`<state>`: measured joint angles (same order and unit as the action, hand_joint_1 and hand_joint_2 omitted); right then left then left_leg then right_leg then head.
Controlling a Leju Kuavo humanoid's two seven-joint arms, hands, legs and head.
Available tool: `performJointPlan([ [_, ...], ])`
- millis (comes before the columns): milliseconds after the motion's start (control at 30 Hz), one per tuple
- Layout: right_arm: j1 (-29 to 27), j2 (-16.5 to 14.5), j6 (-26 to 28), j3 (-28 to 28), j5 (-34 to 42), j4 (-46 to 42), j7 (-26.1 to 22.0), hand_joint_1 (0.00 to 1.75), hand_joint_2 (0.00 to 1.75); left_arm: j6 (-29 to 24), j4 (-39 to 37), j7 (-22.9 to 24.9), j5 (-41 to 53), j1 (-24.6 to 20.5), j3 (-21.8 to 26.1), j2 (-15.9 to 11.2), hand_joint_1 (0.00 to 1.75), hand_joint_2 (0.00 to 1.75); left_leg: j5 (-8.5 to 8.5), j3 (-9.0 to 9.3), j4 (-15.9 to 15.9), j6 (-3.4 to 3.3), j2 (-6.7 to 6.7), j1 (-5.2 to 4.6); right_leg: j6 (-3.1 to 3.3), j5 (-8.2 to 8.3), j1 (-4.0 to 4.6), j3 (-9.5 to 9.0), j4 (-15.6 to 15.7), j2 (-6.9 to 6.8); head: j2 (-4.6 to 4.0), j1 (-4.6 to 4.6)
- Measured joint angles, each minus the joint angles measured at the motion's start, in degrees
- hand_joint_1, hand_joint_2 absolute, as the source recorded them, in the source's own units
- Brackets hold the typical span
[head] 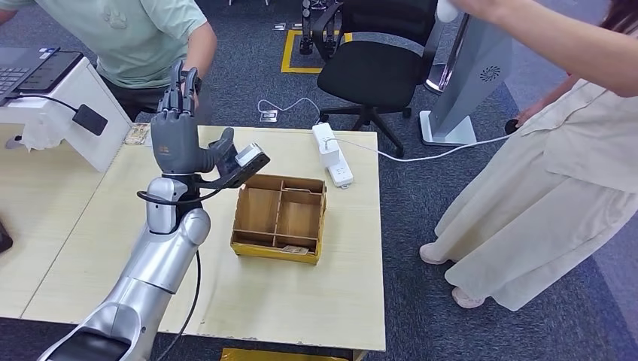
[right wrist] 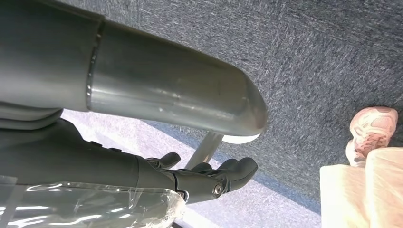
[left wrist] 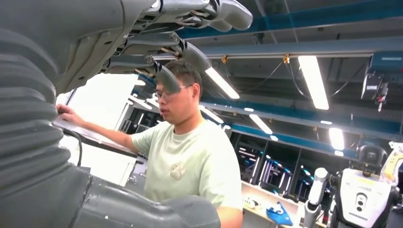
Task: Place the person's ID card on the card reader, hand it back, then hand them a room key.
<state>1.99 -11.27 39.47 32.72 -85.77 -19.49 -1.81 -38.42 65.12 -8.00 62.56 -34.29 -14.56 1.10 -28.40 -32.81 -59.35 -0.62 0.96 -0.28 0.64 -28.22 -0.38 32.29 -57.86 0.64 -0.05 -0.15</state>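
My left arm (head: 150,271) is a smooth silver shell running up from the lower left of the frame, narrowing to a banded silver wrist. A thin black cable (head: 192,297) loops along its side. Above the wrist my left hand (head: 177,143) is matte grey with darker, segmented fingers (head: 180,86), and a small black-and-silver camera block (head: 244,162) juts off beside it. Close up, its cover (left wrist: 28,123) is grey and ribbed. My right hand (right wrist: 209,178) is dark grey, with a small round screw at one finger, and clear plastic wrap (right wrist: 90,206) at the wrist.
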Motion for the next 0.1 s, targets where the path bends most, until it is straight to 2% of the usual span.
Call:
performJointPlan([
  [100, -0.1, 0.1, 0.0, 0.0, 0.1, 0.0, -0.1, 0.0, 0.0, 0.0, 0.8, -0.6, 0.2, 0.5, 0.7, 0.0, 0.0, 1.75, 0.0, 0.0, 0.0, 0.0, 0.0, 0.0, 0.0, 0.0, 0.0, 0.0, 0.0, 0.0, -0.01, 0.0],
])
